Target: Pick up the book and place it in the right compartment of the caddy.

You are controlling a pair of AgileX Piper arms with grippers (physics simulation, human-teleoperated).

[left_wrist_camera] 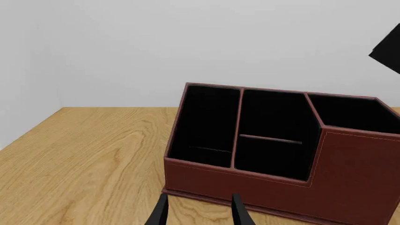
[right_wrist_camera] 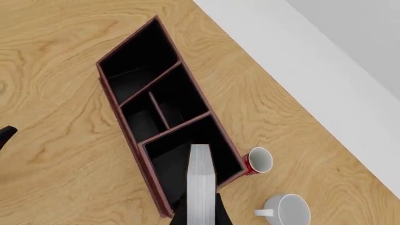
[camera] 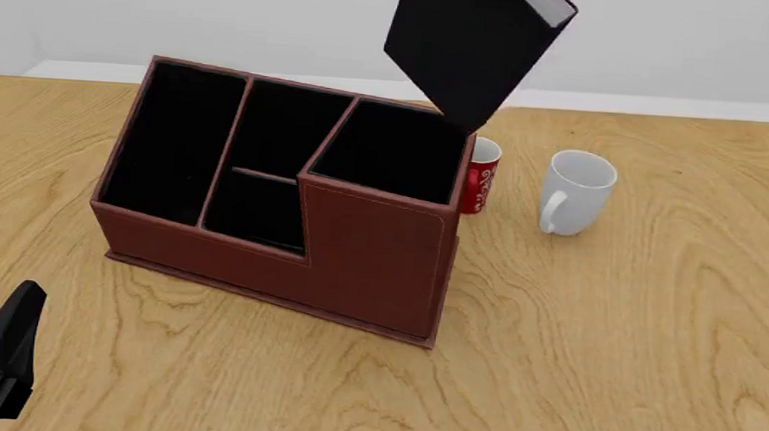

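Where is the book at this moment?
The book is held in the air by the right gripper, tilted, above the right compartment of the caddy; in the front view it is at the top centre, above the red can.

This is a bare simulated test scene with an office flavour, not a lived-in room. A light wooden tabletop with even, repeating grain runs back to a plain pale wall, and a white strip marks where they meet. There are no windows, shelves or furniture beyond the tabletop. The surfaces are flat and clean, with soft shadows, as a render shows them. What stands there hints at desk work: a reddish-brown caddy with black compartments, a white mug, a red can just behind the caddy, and a black book.
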